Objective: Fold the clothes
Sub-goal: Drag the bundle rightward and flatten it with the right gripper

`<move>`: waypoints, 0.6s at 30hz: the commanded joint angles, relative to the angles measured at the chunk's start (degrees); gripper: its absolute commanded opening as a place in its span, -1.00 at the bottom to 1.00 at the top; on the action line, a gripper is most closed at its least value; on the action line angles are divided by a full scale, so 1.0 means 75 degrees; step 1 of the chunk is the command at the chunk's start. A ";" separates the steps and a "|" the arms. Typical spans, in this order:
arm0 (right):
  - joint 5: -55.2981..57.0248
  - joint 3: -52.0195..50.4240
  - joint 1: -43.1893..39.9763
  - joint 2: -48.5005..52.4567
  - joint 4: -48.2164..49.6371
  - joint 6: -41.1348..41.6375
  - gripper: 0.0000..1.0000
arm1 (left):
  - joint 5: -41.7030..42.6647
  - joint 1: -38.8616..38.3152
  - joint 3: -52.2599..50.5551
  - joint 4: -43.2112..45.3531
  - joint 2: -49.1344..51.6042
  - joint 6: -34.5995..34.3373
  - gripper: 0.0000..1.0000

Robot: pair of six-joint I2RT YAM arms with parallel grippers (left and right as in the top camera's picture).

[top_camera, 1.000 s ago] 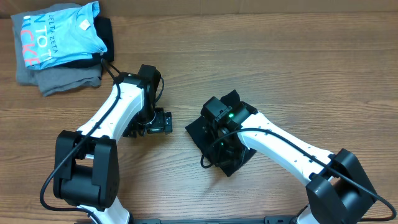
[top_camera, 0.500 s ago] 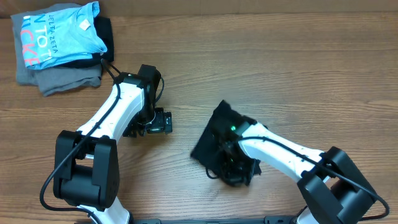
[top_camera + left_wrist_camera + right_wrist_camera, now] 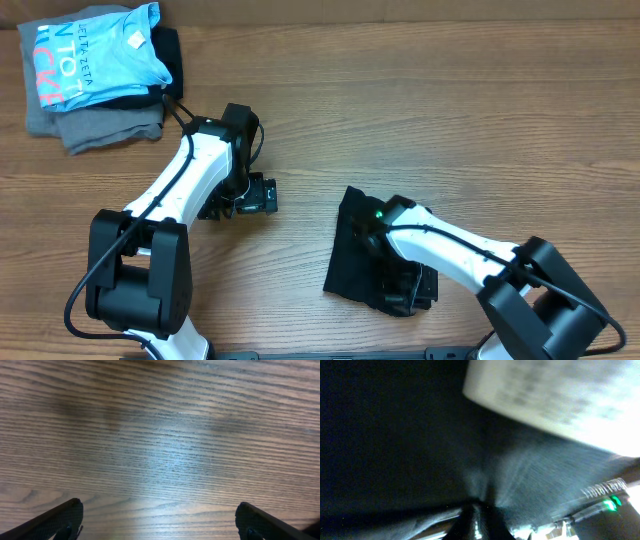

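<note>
The clothes, a black T-shirt [image 3: 352,250], lie as a small folded bundle on the wooden table right of centre. My right gripper [image 3: 405,293] sits at the bundle's near right corner. In the right wrist view its fingertips [image 3: 480,510] are pressed together with black fabric [image 3: 395,435] pinched between them, and cloth fills most of that view. My left gripper [image 3: 262,195] hangs left of the bundle, well apart from it. The left wrist view shows the left gripper [image 3: 159,506] open wide over bare wood, with nothing between its fingers.
A pile of other garments lies at the far left corner: a light-blue shirt with white lettering [image 3: 95,50] on top of a grey folded garment [image 3: 100,125], with a dark piece [image 3: 172,55] beside them. The left arm [image 3: 190,165] stretches between that pile and the middle.
My right gripper has swung toward the table's front edge, dragging the black bundle with it. The cloth now lies longer and closer to the front. The left arm has stayed still.
</note>
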 commanded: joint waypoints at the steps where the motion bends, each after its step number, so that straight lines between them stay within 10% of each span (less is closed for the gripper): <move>1: 0.0828 0.1043 0.0006 -0.0606 -0.0650 0.0970 -0.51 | 0.0064 -0.0015 -0.0009 0.0012 0.0023 -0.0020 1.00; 5: 0.1207 0.2017 -0.0111 -0.1067 -0.1017 0.1049 1.00 | 0.0064 -0.0015 -0.0009 0.0000 0.0023 -0.0017 0.99; 18: 0.0487 0.2477 -0.0854 -0.0921 0.1070 -0.0399 0.80 | 0.0067 -0.0015 -0.0009 -0.0026 0.0023 -0.0017 1.00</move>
